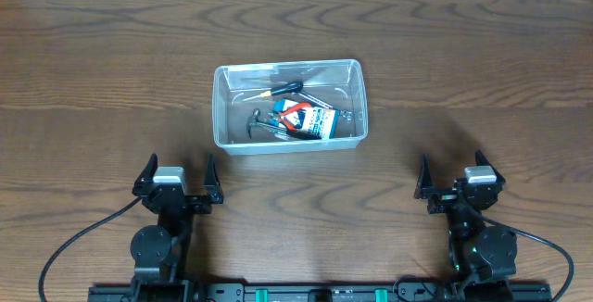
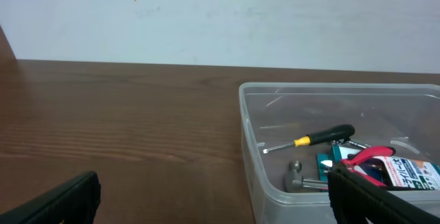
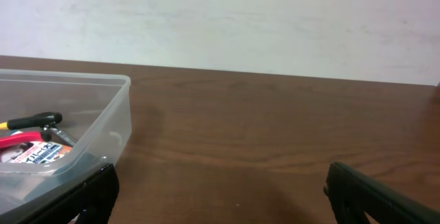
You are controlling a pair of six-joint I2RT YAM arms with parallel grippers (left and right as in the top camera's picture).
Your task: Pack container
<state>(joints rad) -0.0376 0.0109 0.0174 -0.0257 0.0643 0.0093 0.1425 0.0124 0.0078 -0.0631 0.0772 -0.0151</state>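
Container (image 1: 219, 107), clear plastic with rounded corners, stands upright on the wooden counter (image 1: 111, 61). It is at 12 o'clock from the midpoint between my two arms, a little nearer my left one.

Inside it, a screwdriver (image 1: 285, 86) with a black handle and a yellow collar lies toward the 12 o'clock wall. Toward the 6 o'clock wall, red-handled pliers (image 1: 295, 117) rest against a blue-and-white packet (image 1: 322, 122). A small hammer (image 1: 259, 126) lies at their 9 o'clock side. These three overlap, and I cannot tell exactly which touches which.

My left fingers (image 2: 58, 202) are at about 8 o'clock from the container, well apart from it. They are spread wide and grip nothing. From that wrist, the container's near corner fills the 3 o'clock side of the view.

My right fingers (image 3: 385, 196) are at about 4 o'clock from the container, also well apart from it. They too are spread wide and grip nothing. From there the container shows at 9 o'clock.

A pale wall (image 2: 206, 11) rises beyond the counter at 12 o'clock.
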